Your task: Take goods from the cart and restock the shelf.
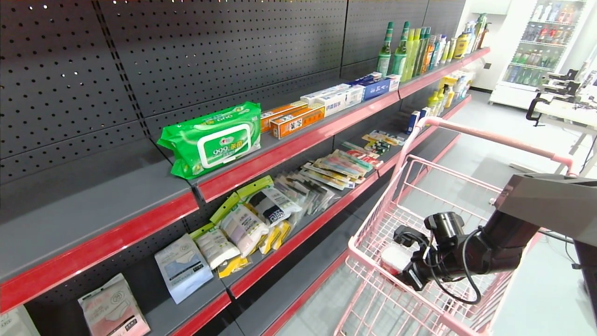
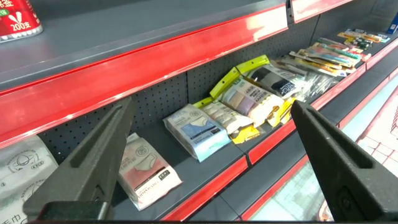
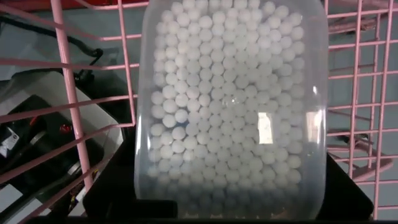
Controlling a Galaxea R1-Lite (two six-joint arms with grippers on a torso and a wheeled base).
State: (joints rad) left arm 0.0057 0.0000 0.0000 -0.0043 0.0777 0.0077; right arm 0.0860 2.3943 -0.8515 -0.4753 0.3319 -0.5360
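Clear container (image 3: 233, 106) packed with small white round tips. It sits inside the pink cart (image 3: 65, 93), low against the wire wall nearest the shelf. From the head view the same container (image 1: 394, 258) reads as a white-topped block with red on its side. The close right wrist view resolves the contents and a pale lid or wall over them.

Right gripper (image 1: 400, 265) is down in the cart basket, clamped on the container. Dark fingers (image 3: 348, 190) flank both of its sides. One container in hand; the cart's other contents can't be made out.

Cart (image 1: 489, 137): one, pink wire, handle bar towards the far end of the aisle, parked just beside the shelf (image 1: 116, 233).

Left gripper (image 2: 212, 109) is spread wide with nothing between the fingers, facing the lower tier. Its view picks out packets that the head view has at its edge: one pink-and-white pack (image 2: 146, 171) and one blue-and-white pack (image 2: 196, 130). There is also a red-labelled item (image 2: 18, 18) on the tier above.

Head view, upper tier:
- one green wipes pack (image 1: 212, 140)
- two orange boxes (image 1: 294, 119)
- a run of white and blue boxes, count unclear
- two green bottles (image 1: 392, 46) in front of further bottles

Lower tier: a loose heap of flat packets (image 1: 261, 210), overlapping, not countable. A glass-door cooler (image 1: 536, 37) stands at the far end.
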